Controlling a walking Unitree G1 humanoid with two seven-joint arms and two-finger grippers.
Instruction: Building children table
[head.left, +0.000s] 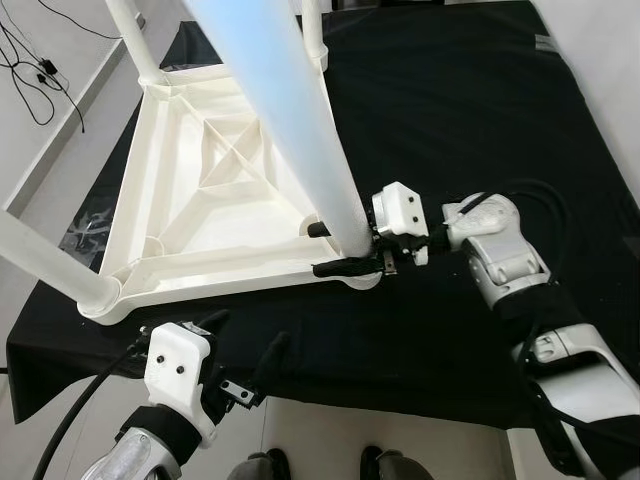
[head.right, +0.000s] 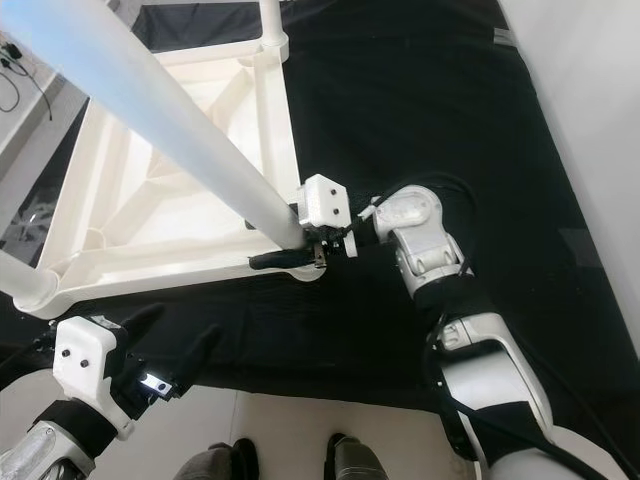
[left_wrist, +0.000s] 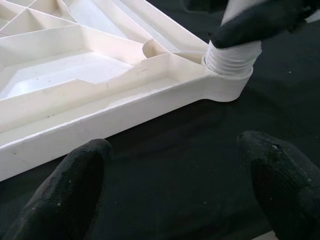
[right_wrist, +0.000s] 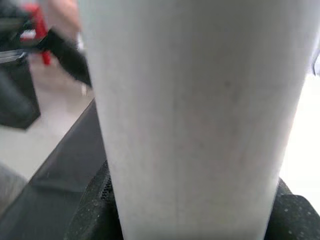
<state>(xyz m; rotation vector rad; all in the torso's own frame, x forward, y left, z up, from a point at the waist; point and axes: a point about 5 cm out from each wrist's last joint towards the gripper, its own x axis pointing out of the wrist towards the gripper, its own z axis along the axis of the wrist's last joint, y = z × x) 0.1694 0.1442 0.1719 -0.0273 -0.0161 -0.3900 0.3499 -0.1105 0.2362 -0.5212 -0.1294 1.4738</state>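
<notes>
Nearest, left gripper (head.left: 245, 370) spread wide, holding nothing, just off the black-draped counter's (head.left: 420, 330) near edge. Beyond, upturned white tabletop (head.left: 200, 190) flat on the cloth. Rightward, right gripper (head.left: 345, 250) clamped round the near-right table leg (head.left: 300, 110) at its corner socket.

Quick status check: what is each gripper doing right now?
Left gripper: open, holding nothing, near the tabletop edge.
Right gripper: closed around the table leg at its socket.

Smooth white plastic tabletop (head.left: 215, 190) on matt black cloth (head.left: 450, 120).
</notes>
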